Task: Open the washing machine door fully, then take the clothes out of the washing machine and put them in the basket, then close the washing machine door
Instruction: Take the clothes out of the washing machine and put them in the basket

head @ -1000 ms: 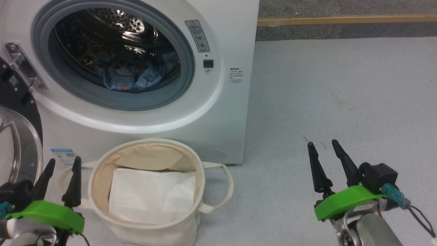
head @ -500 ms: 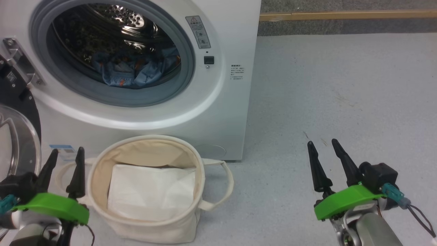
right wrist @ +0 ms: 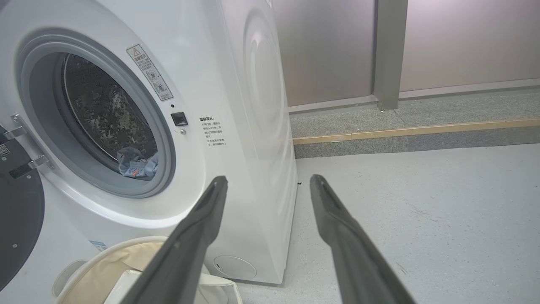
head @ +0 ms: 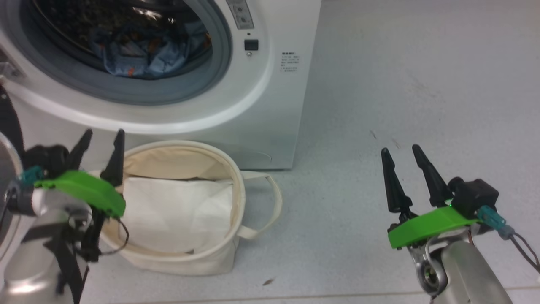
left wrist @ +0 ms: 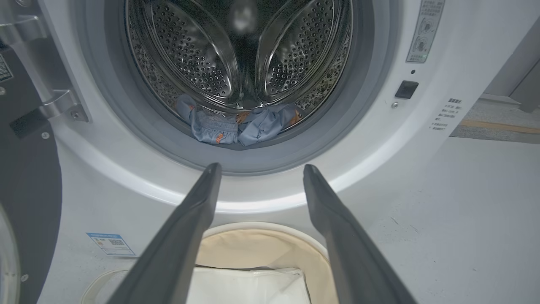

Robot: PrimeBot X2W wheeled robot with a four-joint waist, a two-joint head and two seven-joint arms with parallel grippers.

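The white washing machine [head: 253, 105] stands at the upper left, and its door [head: 7, 122] hangs swung open at the far left edge. The light blue clothes [head: 143, 50] lie crumpled at the bottom of the steel drum, just behind the grey gasket. In front of the washer sits the cream basket [head: 202, 264]. My left gripper [head: 104, 133] is open and empty above the basket's left rim, fingers pointing at the drum opening. In the left wrist view, the left gripper [left wrist: 261, 167] frames the clothes [left wrist: 240, 124]. Over bare floor to the right, my right gripper [head: 400, 148] is open and empty.
A folded white sheet [head: 177, 211] lies inside the basket. The open door [left wrist: 29, 169] and its hinge stand close on the left. In the right wrist view a raised ledge with a wooden strip [right wrist: 400, 131] runs behind the washer. Pale grey floor [head: 400, 84] spreads to the right.
The head camera has tilted down, shifting the whole picture upward. My left gripper has moved forward beside the basket toward the drum opening. The right gripper has hardly moved.
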